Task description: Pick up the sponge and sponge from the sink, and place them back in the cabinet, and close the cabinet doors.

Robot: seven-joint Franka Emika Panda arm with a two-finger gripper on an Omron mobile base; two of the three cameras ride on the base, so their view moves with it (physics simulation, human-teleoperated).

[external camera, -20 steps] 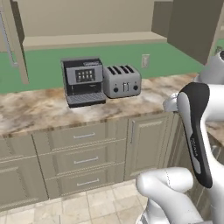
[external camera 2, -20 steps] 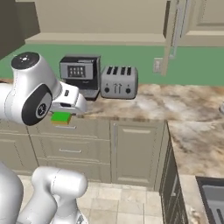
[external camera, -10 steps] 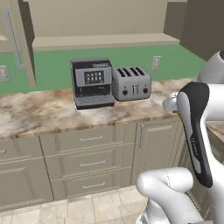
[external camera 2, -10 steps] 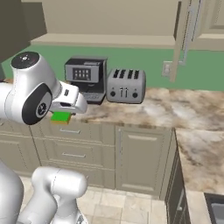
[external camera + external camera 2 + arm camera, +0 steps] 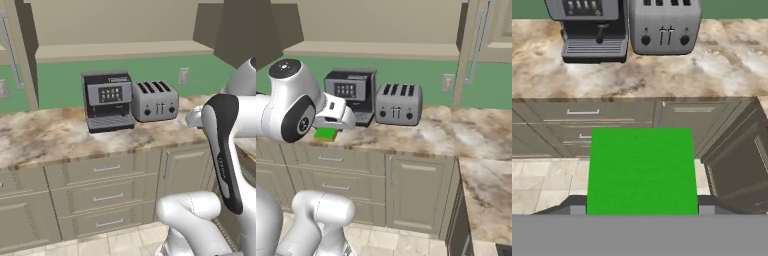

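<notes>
My gripper (image 5: 641, 207) is shut on a bright green-topped sponge (image 5: 642, 170), which spans the gap between the two fingertips (image 5: 574, 206). In the right base view the gripper (image 5: 331, 127) hangs at the counter's front edge with the sponge (image 5: 325, 134) under it, left of the coffee machine. Above the counter the cabinet (image 5: 120, 50) stands open, its beige shelf (image 5: 371, 49) bare. One cabinet door (image 5: 476, 45) with a thin silver handle is swung open at the right, another (image 5: 12, 50) at the left. A dark corner of the sink (image 5: 505, 249) barely shows.
A black coffee machine (image 5: 107, 100) and a silver toaster (image 5: 156, 101) stand side by side on the marble counter (image 5: 45, 137) against the green wall. Beige drawers (image 5: 107, 182) and a lower cabinet door (image 5: 416, 192) lie below the counter. The floor is tiled.
Both base views have slid sideways, so the coffee machine and toaster sit further right in the pictures: the base has turned a little left and driven forward. The sponge stays in the shut gripper.
</notes>
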